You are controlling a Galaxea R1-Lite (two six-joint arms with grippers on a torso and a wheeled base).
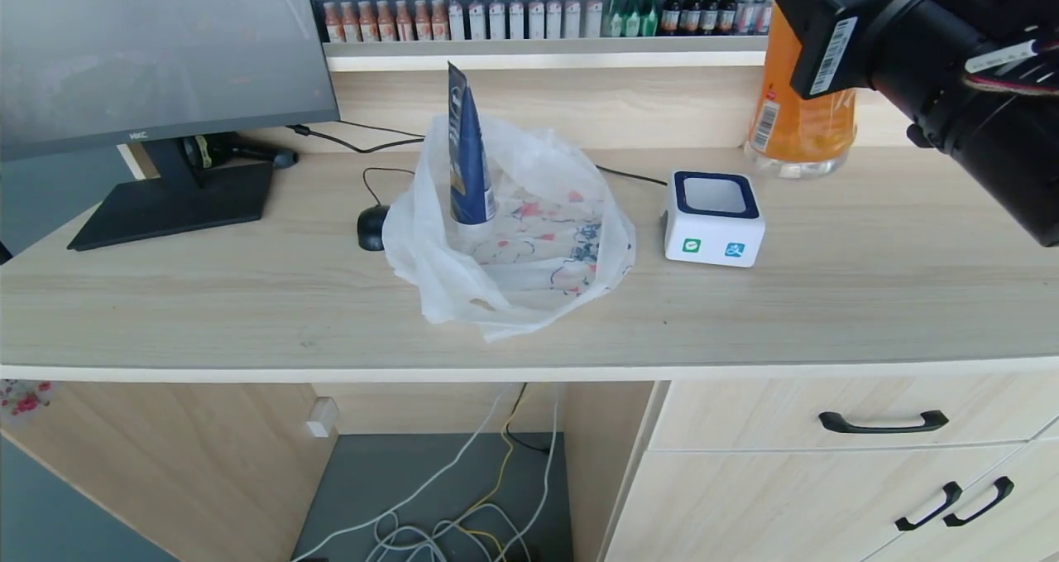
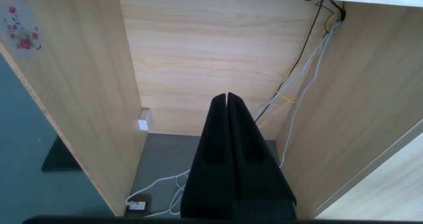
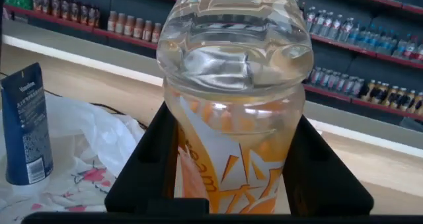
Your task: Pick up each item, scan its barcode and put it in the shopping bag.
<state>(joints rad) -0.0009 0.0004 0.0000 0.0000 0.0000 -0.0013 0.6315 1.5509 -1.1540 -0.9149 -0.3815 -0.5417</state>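
My right gripper (image 1: 809, 45) is shut on an orange drink bottle (image 1: 796, 123) at the counter's far right, just behind the scanner (image 1: 713, 214). In the right wrist view the bottle's side faces the camera, with a black finger (image 3: 142, 168) on each side. The scanner is a white box with a blue-rimmed window. A white plastic shopping bag (image 1: 529, 239) lies open mid-counter, with a blue tube (image 1: 468, 152) standing upright in it; the blue tube (image 3: 25, 128) also appears in the right wrist view. My left gripper (image 2: 228, 102) is shut and empty, low in front of the space under the counter.
A monitor (image 1: 157, 49) on a black stand occupies the counter's left. A black mouse (image 1: 372, 227) lies beside the bag. A shelf of bottles (image 1: 538, 16) runs behind. Drawers (image 1: 881, 421) sit under the right side and cables (image 1: 463, 521) lie on the floor.
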